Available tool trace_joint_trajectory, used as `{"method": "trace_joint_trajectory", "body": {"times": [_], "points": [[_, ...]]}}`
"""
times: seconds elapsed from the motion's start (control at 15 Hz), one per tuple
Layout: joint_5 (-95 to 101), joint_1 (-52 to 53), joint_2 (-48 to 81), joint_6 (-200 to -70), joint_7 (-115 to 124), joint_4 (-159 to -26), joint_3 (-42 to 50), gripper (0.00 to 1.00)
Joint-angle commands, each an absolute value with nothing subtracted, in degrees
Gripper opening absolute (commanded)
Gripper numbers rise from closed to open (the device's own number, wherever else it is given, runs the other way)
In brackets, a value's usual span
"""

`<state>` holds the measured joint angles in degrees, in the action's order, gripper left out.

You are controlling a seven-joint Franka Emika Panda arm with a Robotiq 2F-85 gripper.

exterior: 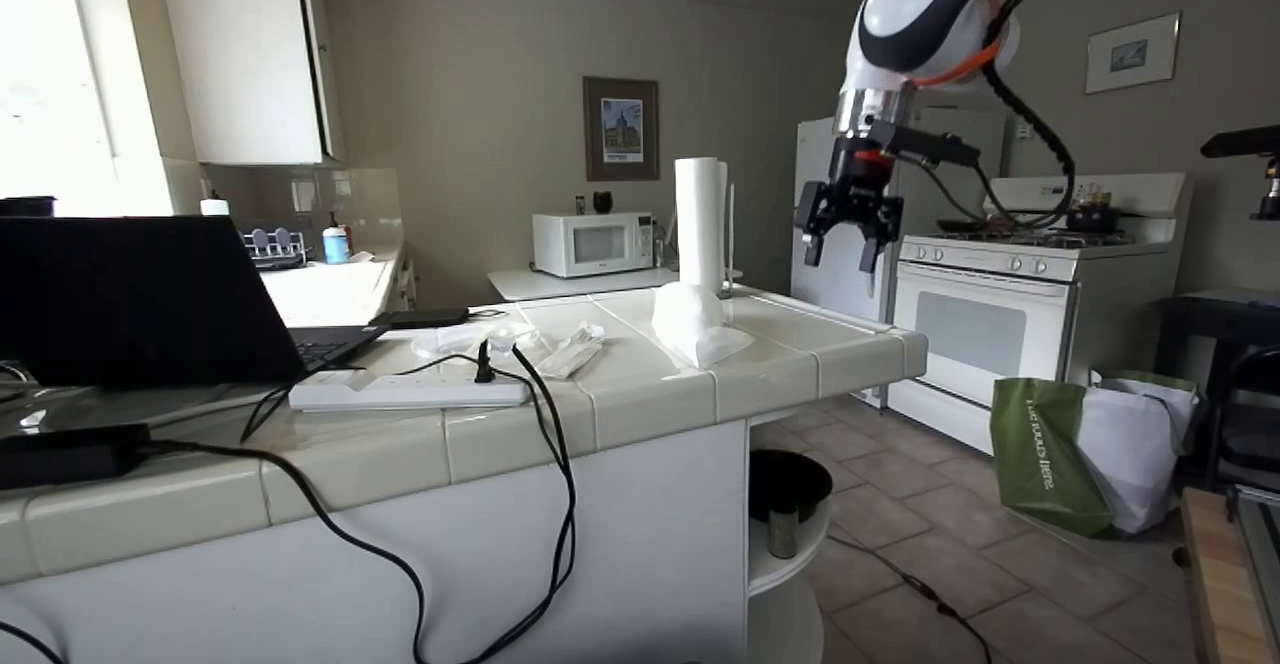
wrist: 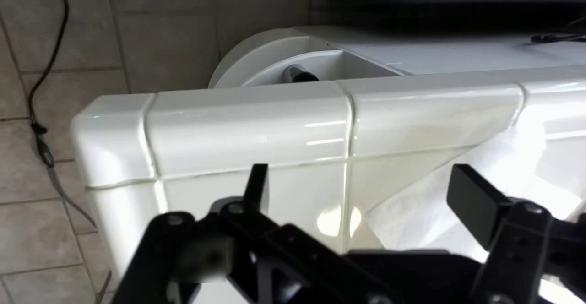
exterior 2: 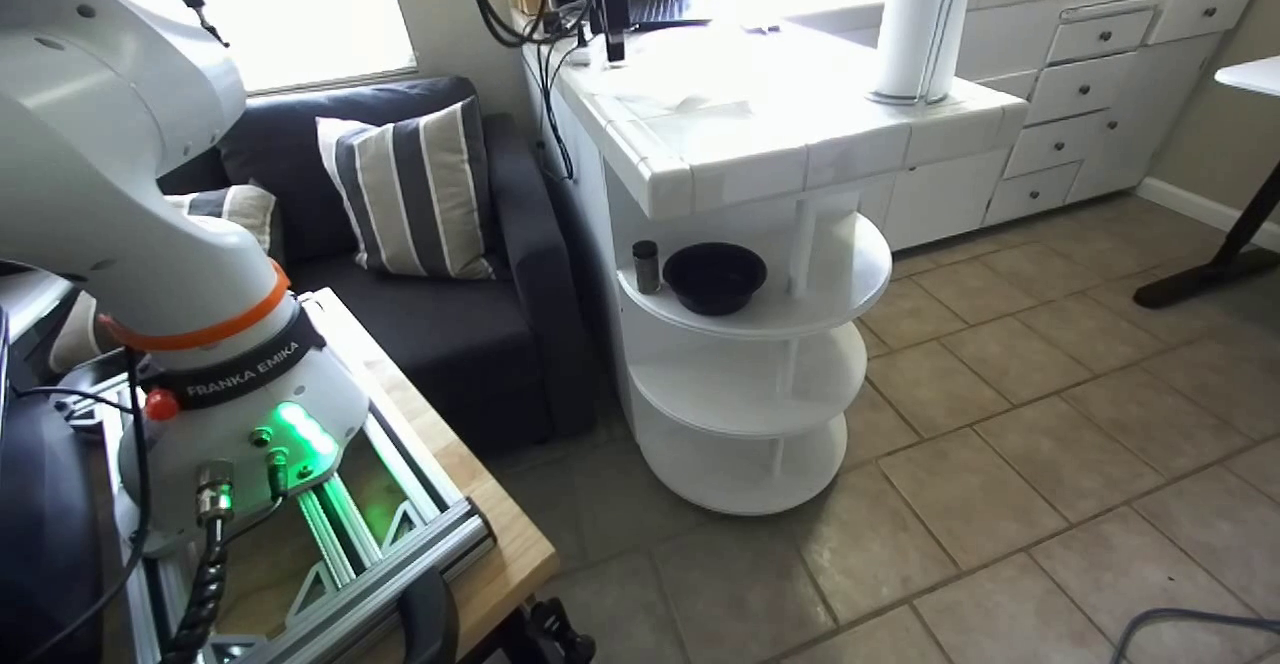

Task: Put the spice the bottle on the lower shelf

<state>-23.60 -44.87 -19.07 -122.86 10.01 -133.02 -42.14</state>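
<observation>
The spice bottle [exterior 2: 647, 268], small with a dark cap, stands upright on the top shelf board [exterior 2: 810, 314] at the island's end, beside a black bowl. It also shows in an exterior view [exterior: 783, 534] and, partly hidden by the counter edge, in the wrist view [wrist: 295, 73]. The lower shelf [exterior 2: 740, 394] is a bare white rounded board directly below, with another rounded board [exterior 2: 750, 474] beneath it. My gripper [exterior: 841, 250] is open and empty, high above the countertop's end, well above and apart from the bottle. Its spread fingers show in the wrist view [wrist: 359, 192].
The tiled countertop [exterior: 770, 344] overhangs the shelves. A white paper towel roll [exterior: 700, 224] and a crumpled white bag [exterior: 690, 324] stand on it. The black bowl [exterior 2: 715, 278] is right of the bottle. A dark armchair [exterior 2: 530, 274] stands near the island's side.
</observation>
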Motion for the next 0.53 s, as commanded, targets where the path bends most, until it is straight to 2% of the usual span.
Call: {"method": "trace_joint_trajectory", "body": {"times": [0.0, 0.07, 0.2, 0.47], "points": [[-20.55, -32.18, -25.11, -114.21, 8.00, -131.95, -26.25, 1.00], [-17.48, -27.33, -20.19, -118.66, 12.66, -131.81, -23.53, 1.00], [-16.68, -23.24, -22.92, -116.21, 12.34, -131.45, -18.46, 1.00], [-16.39, -22.25, -22.99, -116.00, 12.25, -131.63, -17.83, 1.00]]}}
